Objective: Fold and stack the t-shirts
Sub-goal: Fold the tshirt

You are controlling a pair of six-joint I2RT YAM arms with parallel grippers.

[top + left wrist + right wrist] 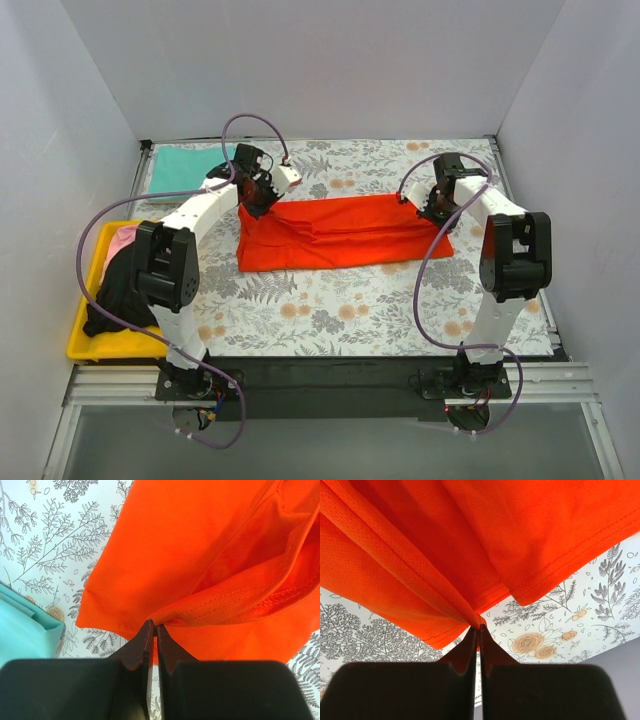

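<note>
T-shirts sit in three places across the bench. At the left edge, toward the near corner, a yellow tray (80,345) holds the black t-shirt (112,295), heaped and spilling over the rim, with the pink t-shirt (122,238) showing behind it. At the far left corner the teal t-shirt (185,165) lies flat and folded on the floral cloth (330,310) that covers the bench.

Just right of it, the left gripper (262,196) has its jaws pressed together on a pinch of the orange-red t-shirt (340,235), at the garment's far left corner. The wrist view shows a hem and a doubled layer bunching into the fingertips. The shirt spreads as a long, lightly wrinkled band across the middle of the bench, nearer the far edge than the near one. At its far right corner the right gripper (436,207) is likewise clamped on a gathered hem, with several folds running into the pinch.

The fabric looks light, thin and limp, a fine mesh knit. It should sag between the two holds rather than keep a shape, and it may drag on the cloth beneath. Hemmed edges and corners seem the best holds, since the stitching gives the fingers something thicker to bite. Pinching one layer only would likely let the fold fall open.
</note>
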